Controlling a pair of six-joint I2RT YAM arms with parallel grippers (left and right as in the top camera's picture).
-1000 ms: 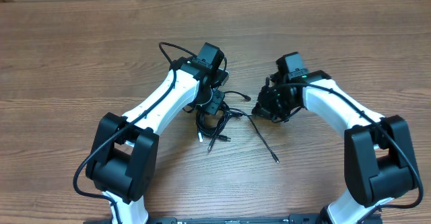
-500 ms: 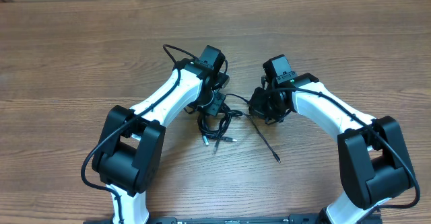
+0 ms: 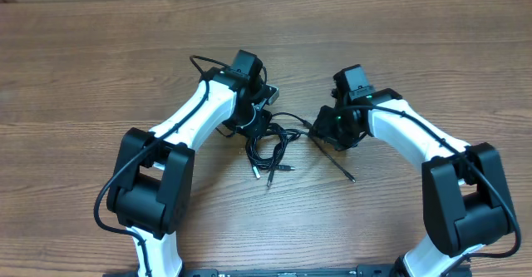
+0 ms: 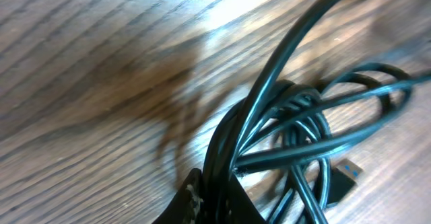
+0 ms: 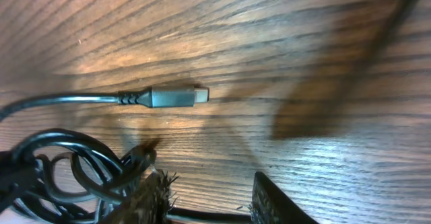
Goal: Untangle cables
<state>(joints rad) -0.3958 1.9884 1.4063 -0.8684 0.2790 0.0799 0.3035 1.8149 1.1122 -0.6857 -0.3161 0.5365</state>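
— What do we have on the table (image 3: 75, 69), biggest first?

— Our left arm (image 3: 199, 115) and right arm (image 3: 411, 136) both bend in toward the table's middle. Since a second ago the left one has turned a little in place. The right one sits about where it was.

— And the cables (image 3: 270, 148)?

— We find them bunched at the middle of the table, between the two grippers, with ends trailing toward the near edge. One loose cord (image 3: 337, 165) runs off to the right, and its tip now lies nearer the right arm than before.

— The left gripper (image 3: 256, 126)?

— Pinched tight on the cables. In its wrist view we see them squeezed between the fingertips at the bottom.

— The right gripper (image 3: 326, 131)?

— Its fingers (image 5: 151, 197) stand apart now; a second ago we had them closed. A cord crosses the gap low down, and we cannot tell whether it touches them. A grey plug (image 5: 178, 96) lies on the wood just ahead.
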